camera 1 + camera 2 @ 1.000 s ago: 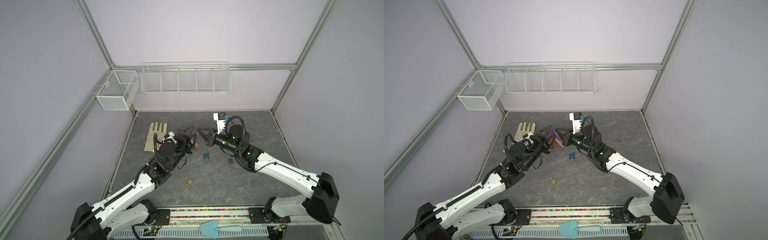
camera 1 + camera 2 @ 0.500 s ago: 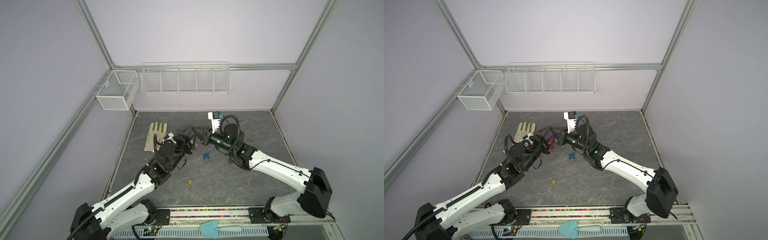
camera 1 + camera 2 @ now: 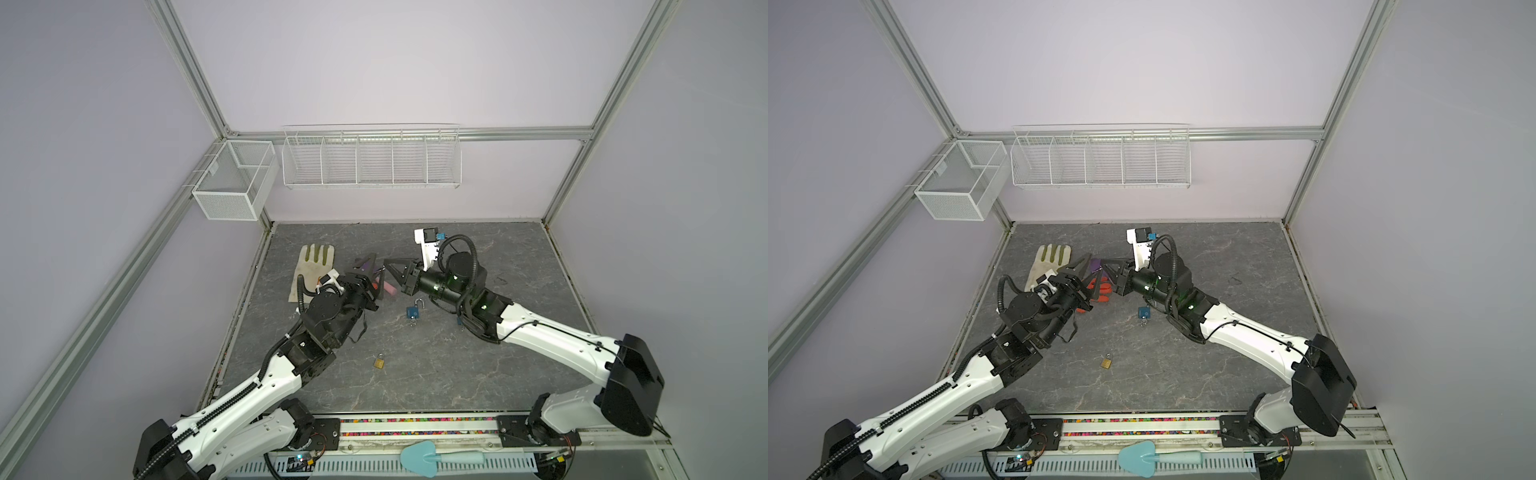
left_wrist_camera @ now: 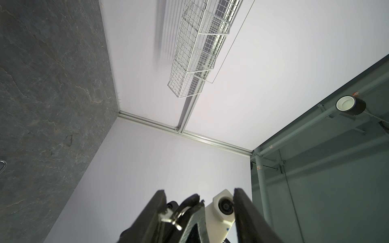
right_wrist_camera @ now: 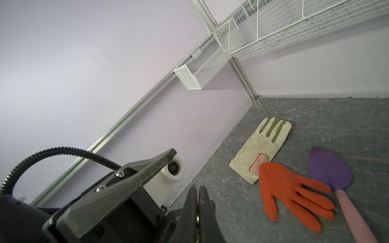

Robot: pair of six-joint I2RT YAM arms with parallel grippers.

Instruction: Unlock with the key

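While the cream glove (image 3: 312, 268) lies far left, the orange glove (image 5: 288, 189) across its cuff, the left gripper (image 4: 199, 192) hangs above the table, jaws apart, straddling the right gripper (image 5: 197, 188). That one is clenched tight on the key (image 4: 169, 218) and its ring. Key touching the left pad? Possibly; it's too cramped to call. The purple trowel (image 5: 329, 168) is mostly hidden beneath both in the top views. Nearer the front sits the brass padlock (image 3: 379, 362); rightward lies the blue padlock (image 3: 412, 311), just beside the right arm.
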